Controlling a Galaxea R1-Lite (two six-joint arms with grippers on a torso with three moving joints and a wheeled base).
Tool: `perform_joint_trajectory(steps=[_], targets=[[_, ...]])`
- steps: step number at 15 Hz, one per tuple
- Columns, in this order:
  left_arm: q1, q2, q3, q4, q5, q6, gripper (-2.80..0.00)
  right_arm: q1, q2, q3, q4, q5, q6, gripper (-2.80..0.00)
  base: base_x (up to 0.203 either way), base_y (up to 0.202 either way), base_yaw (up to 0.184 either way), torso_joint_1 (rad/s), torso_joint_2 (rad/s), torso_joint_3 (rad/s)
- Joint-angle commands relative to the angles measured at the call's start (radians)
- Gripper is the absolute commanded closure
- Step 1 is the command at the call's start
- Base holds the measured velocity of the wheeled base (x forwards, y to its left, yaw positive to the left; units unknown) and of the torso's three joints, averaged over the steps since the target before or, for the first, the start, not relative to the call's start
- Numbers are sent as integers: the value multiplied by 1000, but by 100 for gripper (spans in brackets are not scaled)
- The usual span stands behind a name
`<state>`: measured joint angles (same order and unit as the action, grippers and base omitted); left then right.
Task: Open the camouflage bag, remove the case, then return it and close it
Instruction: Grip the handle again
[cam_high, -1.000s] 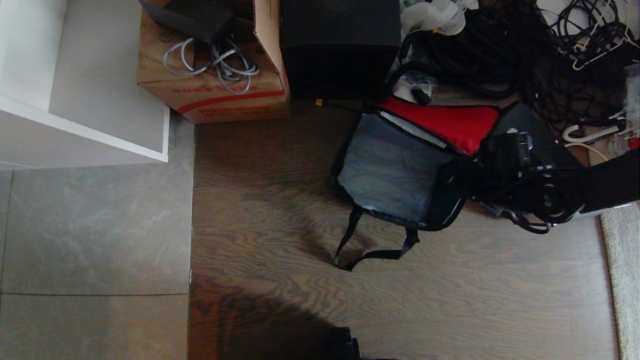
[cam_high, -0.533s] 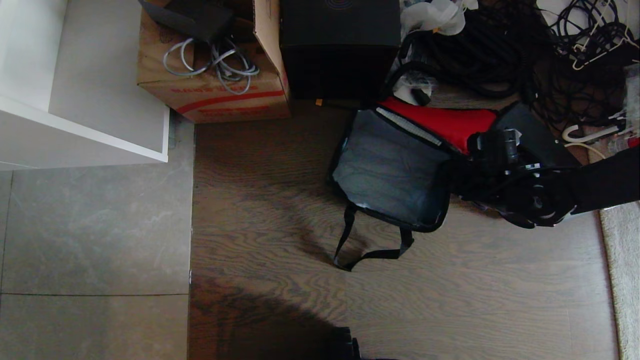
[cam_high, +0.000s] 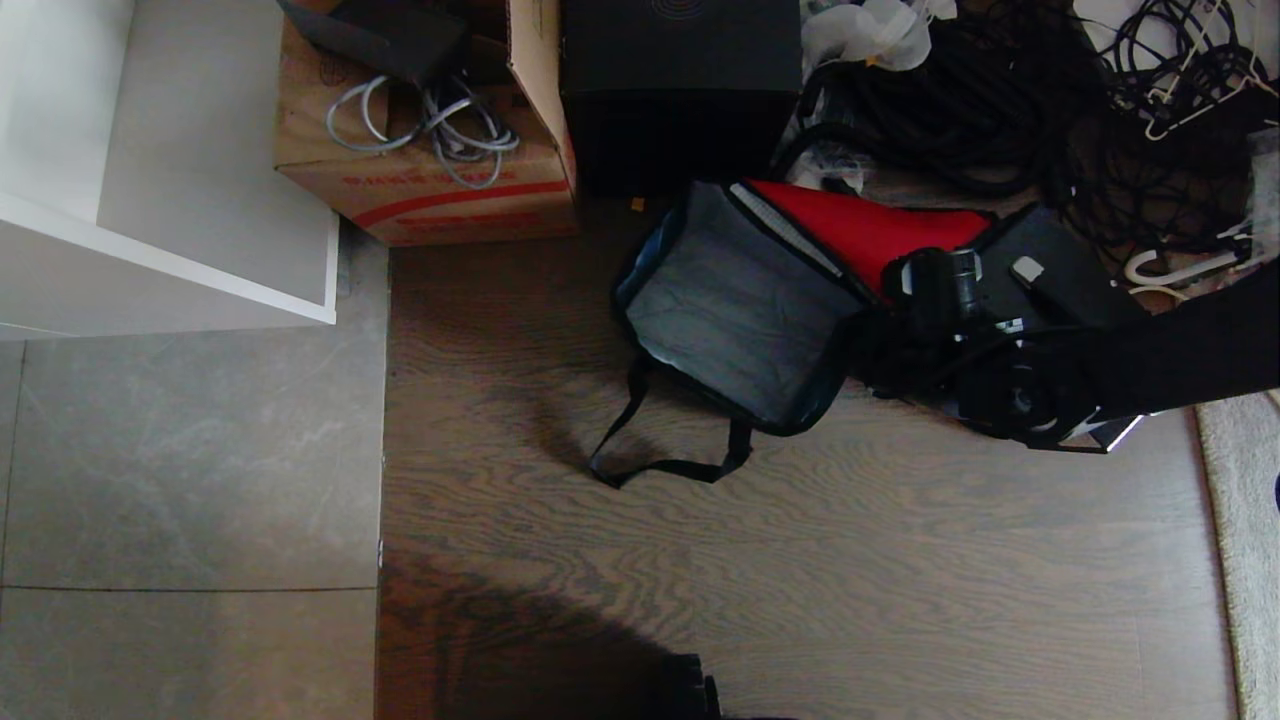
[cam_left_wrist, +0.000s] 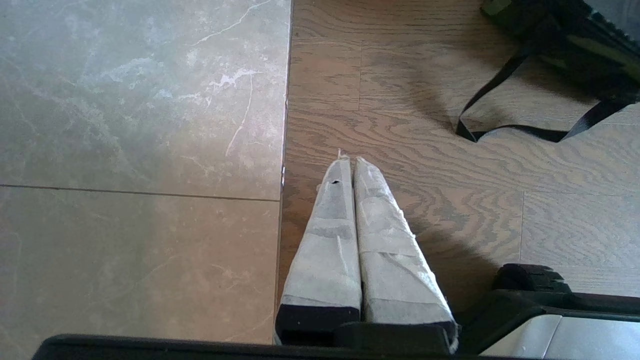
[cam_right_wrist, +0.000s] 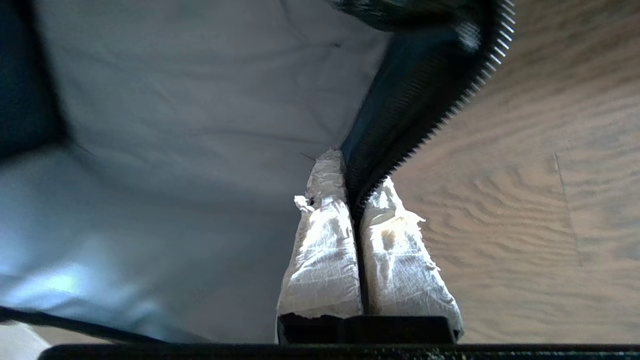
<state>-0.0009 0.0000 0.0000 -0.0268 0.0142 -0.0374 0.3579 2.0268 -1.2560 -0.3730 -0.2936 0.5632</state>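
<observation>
Jaws of our right gripper (cam_right_wrist: 360, 192) are clamped together on the zippered black rim of the soft green-and-black camouflage bag (cam_high: 740, 310), one taped finger (cam_right_wrist: 325, 240) inside against the grey lining and the other outside, over the wooden floor (cam_high: 850, 580). The bag lies open on that floor, its grey interior showing just beyond the jaws and its red-lined flap thrown back to the far side of them; a black carry strap (cam_high: 665, 462) trails loose on the boards beyond the bag. Nothing lies in the grey compartment, and the flat black rectangular hard case (cam_high: 1055, 275) rests behind the jaws, beside and beneath our right arm, outside the bag. So we judge the opening and removal done, and the step in hand to be readying the bag for the return: we hold its rim to position or steady it. Next we would need to let go of the rim, reach back to the case, take it by an edge and slide it flat into the grey compartment, then bring the red flap over and run the zipper. Our left gripper (cam_left_wrist: 352, 162) hangs parked above the floor seam well away from the bag, jaws together and empty.
</observation>
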Motion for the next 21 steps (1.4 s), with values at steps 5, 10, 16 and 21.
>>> perform_joint_trajectory(steps=[5, 10, 16, 21], targets=[[1, 0, 8, -1, 0, -1, 0, -30, 4, 36, 27, 2, -35, -280, 0, 0, 0, 0, 0, 0], [-1, 0, 8, -1, 0, -1, 0, -28, -97, 149, 50, 13, -40, -280, 0, 0, 0, 0, 0, 0], [-1, 0, 8, -1, 0, -1, 0, -37, -384, 481, 50, 70, -124, -280, 0, 0, 0, 0, 0, 0], [1, 0, 8, -1, 0, -1, 0, -39, -694, 718, 69, 37, -164, 0, 0, 0, 0, 0, 0, 0]])
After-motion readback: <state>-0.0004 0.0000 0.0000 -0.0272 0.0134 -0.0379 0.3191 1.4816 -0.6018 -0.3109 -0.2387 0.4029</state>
